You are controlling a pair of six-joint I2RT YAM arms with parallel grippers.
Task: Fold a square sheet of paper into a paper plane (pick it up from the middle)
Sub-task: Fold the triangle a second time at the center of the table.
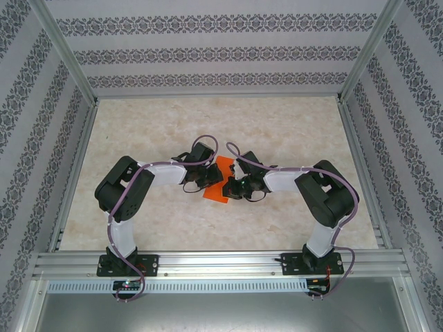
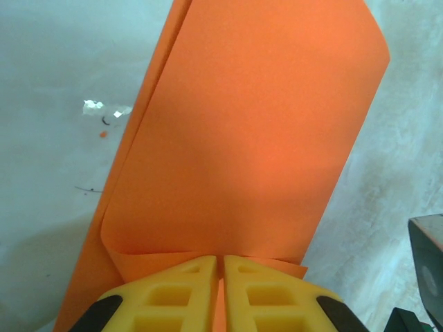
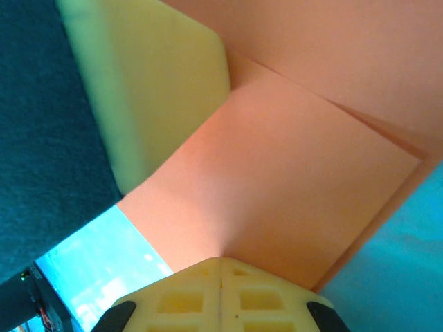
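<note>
Near edge, 6 o'clock: two arm bases, elbows out toward 9 and 3.

Table centre: left gripper and right gripper, facing each other, one reaching in from 9 o'clock, the other from 3.

Left gripper: jaws all but closed, pinching one edge of the square sheet of paper.

Right gripper: jaws fully closed, pinching another edge, with a crease running off toward 1 o'clock.

Probable reason for the double grip: keeps the thin sheet steady while a fold is formed. Curls over at the free edge where unsupported. Judged mid-fold, not yet a dart.

Count: two grippers, one orange sheet, doubled over at least once.

Beyond, toward 12 o'clock: marbled table, with a few small specks on it.
</note>
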